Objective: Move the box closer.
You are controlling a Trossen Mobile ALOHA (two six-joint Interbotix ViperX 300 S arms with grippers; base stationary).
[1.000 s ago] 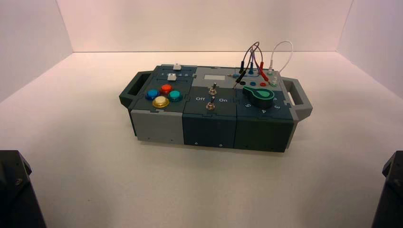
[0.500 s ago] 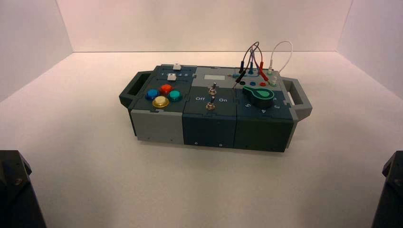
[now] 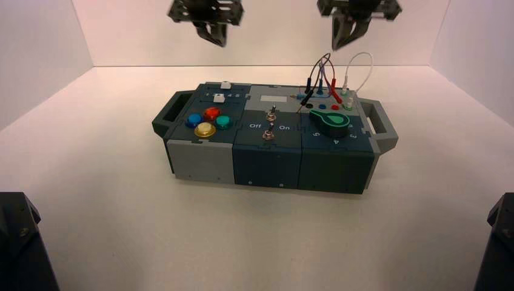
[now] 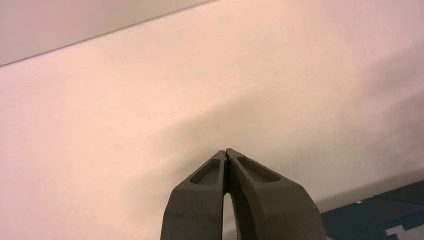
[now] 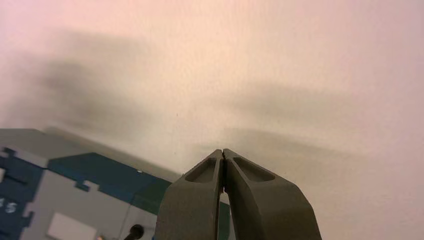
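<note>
The box (image 3: 267, 159) is a dark teal and grey panel box standing in the middle of the white table, with a side handle at each end. It bears four coloured buttons (image 3: 208, 121) on its left part, two toggle switches (image 3: 270, 124) in the middle, a green dial (image 3: 330, 119) and plugged wires (image 3: 330, 76) on its right part. My left gripper (image 3: 219, 39) hangs shut and empty low above the table behind the box's left part. My right gripper (image 3: 337, 42) hangs shut and empty above and behind the wires. A corner of the box shows in the left wrist view (image 4: 380, 210) and its top in the right wrist view (image 5: 75, 200).
White walls enclose the table at the back and both sides. Black arm bases stand at the front left corner (image 3: 21, 242) and front right corner (image 3: 497, 242). Bare table lies between the box and the front edge.
Both grippers have come into the high view at the top, behind the box; earlier they were out of view. The box has not moved.
</note>
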